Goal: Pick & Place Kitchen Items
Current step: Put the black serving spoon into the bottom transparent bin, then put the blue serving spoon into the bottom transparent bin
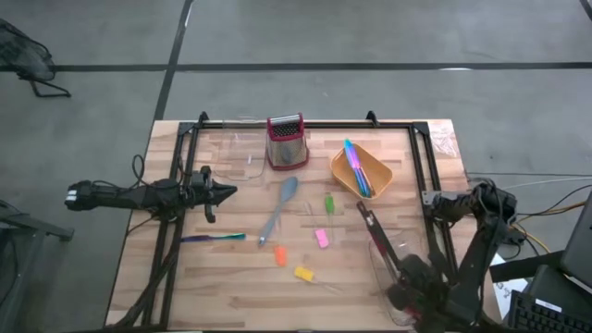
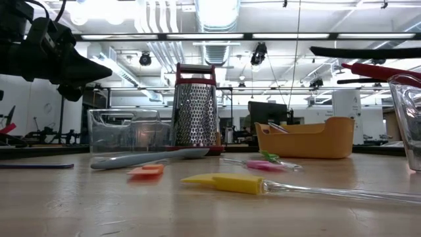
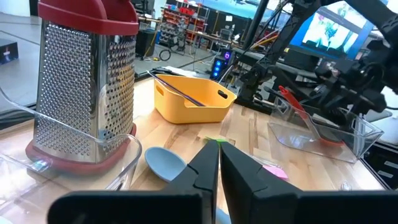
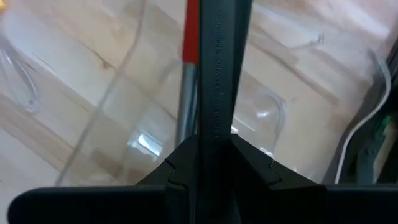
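Right gripper [image 1: 400, 294] sits low at the table's near right corner, fingers closed on a long black utensil [image 1: 377, 236] whose handle runs up and away toward the middle of the table; the right wrist view looks straight down the dark shaft, with a red-and-grey tool lying in the clear plastic bin [image 4: 118, 124] beneath it. Judging by that, the utensil is held over the bin either to be dropped in or just lifted out; I cannot tell which. Left gripper [image 3: 219, 167] hovers above the left side of the table, its two dark fingers pressed almost together and holding nothing, aimed toward the grey spatula [image 1: 280, 208], a matte, soft-looking blade on a slim handle, lying flat mid-table. Loose items are scattered on the pale slatted wood, probably awaiting sorting: a blue-and-purple utensil [image 1: 213, 238] near the left arm, small orange piece [image 1: 280, 256], yellow piece [image 1: 303, 273], pink piece [image 1: 321, 239] and green piece [image 1: 328, 203], all blocky and bright, well apart from one another. The orange tray [image 1: 379, 169], smooth moulded plastic, already holds slim coloured utensils. The box grater [image 1: 286, 141], perforated steel with a red top, stands upright at the far edge beside it, with another clear bin [image 2: 125, 130] on its other side.
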Motion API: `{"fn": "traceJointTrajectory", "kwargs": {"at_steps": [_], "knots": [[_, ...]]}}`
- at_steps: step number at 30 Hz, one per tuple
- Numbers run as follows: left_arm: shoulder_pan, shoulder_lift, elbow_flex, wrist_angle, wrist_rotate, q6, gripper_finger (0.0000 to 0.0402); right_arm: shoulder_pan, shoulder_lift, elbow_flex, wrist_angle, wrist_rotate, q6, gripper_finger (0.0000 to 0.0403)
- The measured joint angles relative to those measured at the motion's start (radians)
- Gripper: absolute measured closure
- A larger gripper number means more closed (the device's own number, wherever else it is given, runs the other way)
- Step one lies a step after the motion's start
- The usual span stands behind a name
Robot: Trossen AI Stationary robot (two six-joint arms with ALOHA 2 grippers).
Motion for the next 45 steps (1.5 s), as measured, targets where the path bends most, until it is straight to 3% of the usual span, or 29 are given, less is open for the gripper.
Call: {"fn": "traceJointTrajectory", "kwargs": {"at_steps": [9, 20, 28, 36, 45], "knots": [[0.000, 0.000, 0.000, 0.000, 0.000, 0.000, 0.0381, 0.021, 0.000, -0.059, 0.042, -0.061, 0.028, 0.0331], [0.000, 0.000, 0.000, 0.000, 0.000, 0.000, 0.0381, 0.020, 0.000, -0.040, 0.025, -0.075, 0.031, 0.0250], [0.000, 0.000, 0.000, 0.000, 0.000, 0.000, 0.0380, 0.014, 0.000, 0.049, -0.103, -0.046, 0.007, 0.0214], [0.000, 0.000, 0.000, 0.000, 0.000, 0.000, 0.0378, -0.103, 0.000, 0.110, -0.092, 0.119, -0.315, 0.0219], [0.000, 0.000, 0.000, 0.000, 0.000, 0.000, 0.0379, -0.329, 0.000, 0.150, 0.063, 0.227, -0.895, 0.0242]]}}
